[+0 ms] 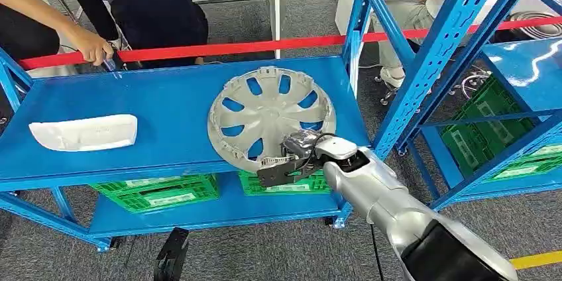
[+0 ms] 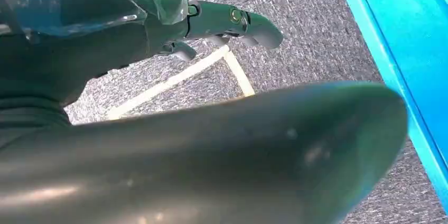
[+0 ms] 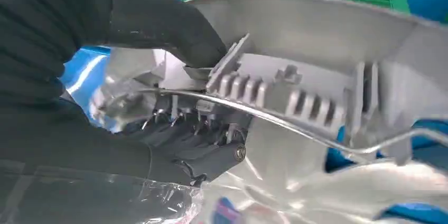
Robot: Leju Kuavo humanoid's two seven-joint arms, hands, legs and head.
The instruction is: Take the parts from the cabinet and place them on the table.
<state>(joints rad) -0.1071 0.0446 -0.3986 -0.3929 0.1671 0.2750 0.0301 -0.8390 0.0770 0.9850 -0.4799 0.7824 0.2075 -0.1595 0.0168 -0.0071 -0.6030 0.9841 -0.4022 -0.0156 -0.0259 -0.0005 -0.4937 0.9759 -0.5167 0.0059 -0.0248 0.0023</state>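
- Two parts lie on the blue tabletop in the head view: a white curved panel at the left of the frame, lying flat, and a grey wheel cover at the centre, back side up and reaching the near edge.
- One robot hand, the right robot hand, grips the wheel cover at its near rim, lower centre of the frame. The right wrist view shows its dark fingers under the ribbed clips and its thumb on the other side, so it is pinching the rim and has not let go.
- By my reading, the wheel cover is down or nearly down, with release left to do; whether it rests fully flat I cannot tell.
- The left robot hand hangs over grey carpet, fingers apart and holding nothing.
- More parts may wait in the blue rack at the right; a metal ring shows at the upper right.
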